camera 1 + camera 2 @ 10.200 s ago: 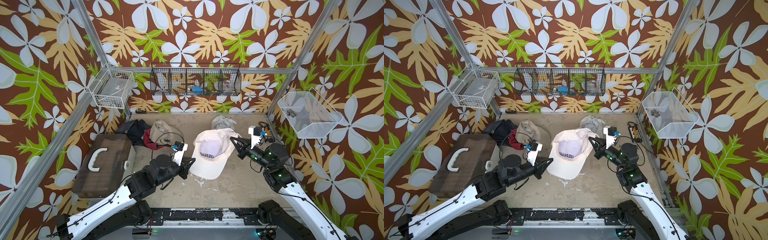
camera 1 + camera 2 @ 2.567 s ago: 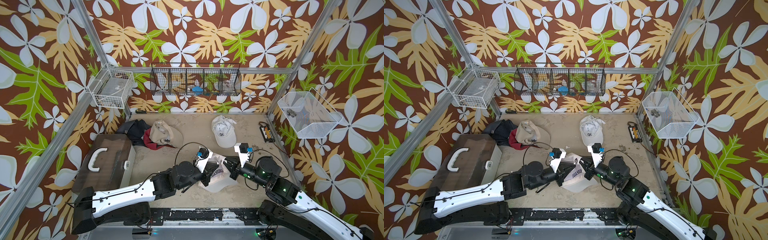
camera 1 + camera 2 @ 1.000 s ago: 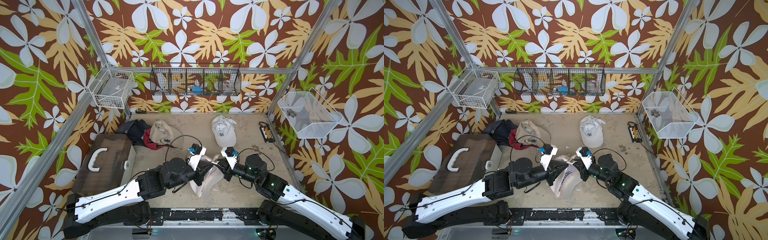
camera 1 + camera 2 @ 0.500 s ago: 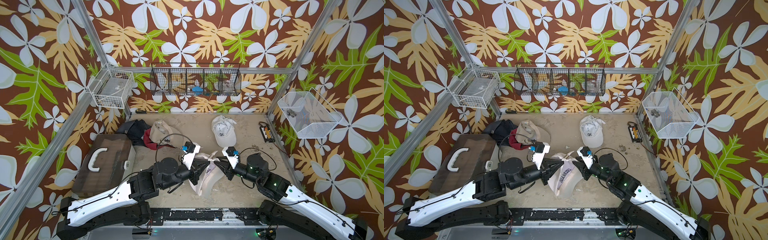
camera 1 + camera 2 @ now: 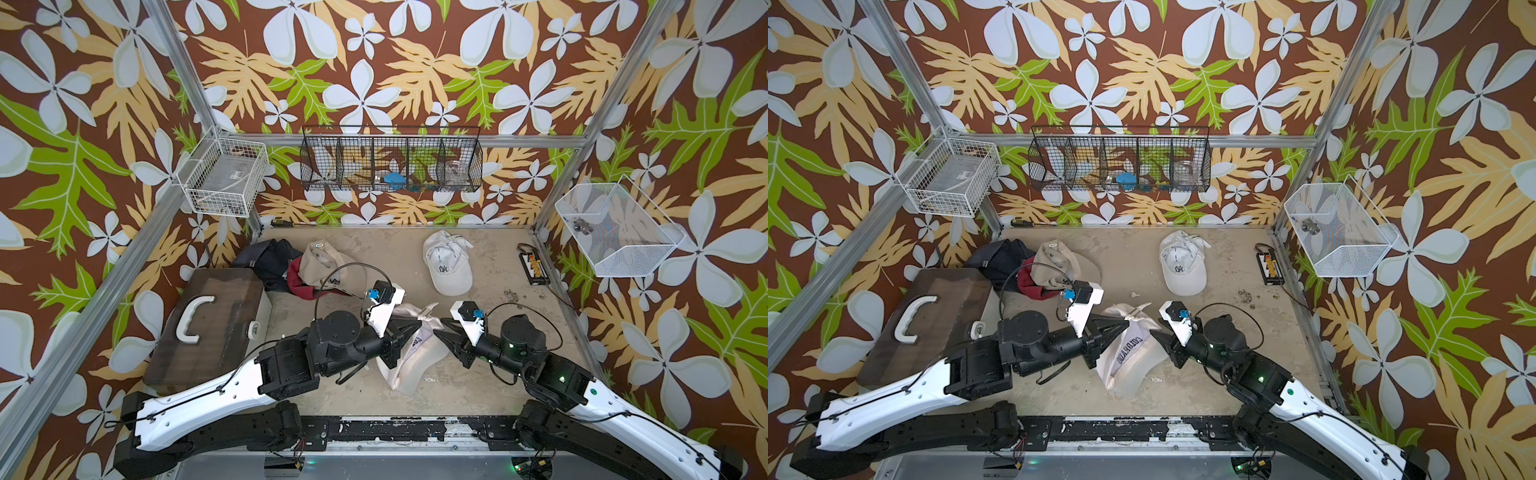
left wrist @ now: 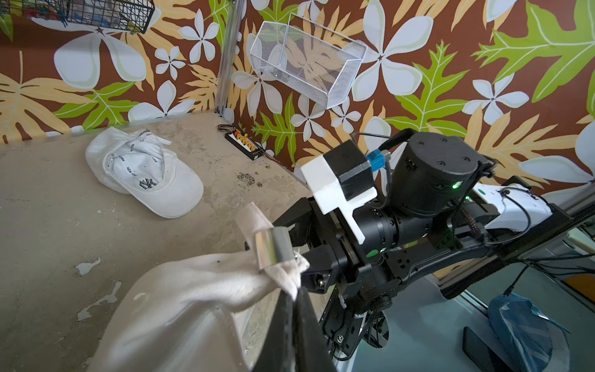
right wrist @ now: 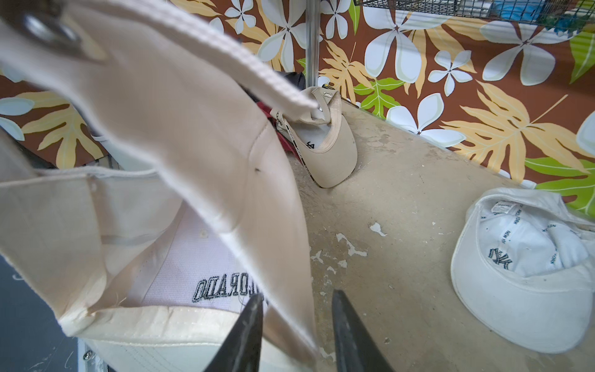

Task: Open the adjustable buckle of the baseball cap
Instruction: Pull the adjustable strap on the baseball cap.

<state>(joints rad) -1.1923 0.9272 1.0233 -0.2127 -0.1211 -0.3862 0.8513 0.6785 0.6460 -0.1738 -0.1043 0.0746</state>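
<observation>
A cream baseball cap (image 5: pixel 409 361) lettered COLORADO hangs crumpled over the middle of the floor, also seen in the other top view (image 5: pixel 1133 353). My left gripper (image 5: pixel 419 325) is shut on the bunched strap end (image 6: pixel 286 273), right beside the silver buckle (image 6: pixel 272 247). In its own wrist view the left gripper (image 6: pixel 294 290) pinches that fabric. My right gripper (image 5: pixel 442 329) faces it from the right, jaws apart. In the right wrist view the right gripper (image 7: pixel 296 298) is open, with the cap's loose rim (image 7: pixel 283 244) passing between the fingers unclamped. The buckle (image 7: pixel 51 29) is blurred there.
A white NY cap (image 5: pixel 449 266) lies upside down at the back right. A tan cap (image 5: pixel 322 264) sits on dark and red caps at the back left. A brown case (image 5: pixel 208 324) stands on the left, and a small black board (image 5: pixel 534 268) lies by the right wall.
The right gripper's jaws have parted from the cap. The left arm has drawn back to the left with the strap still pinched, and the cap hangs from it.
</observation>
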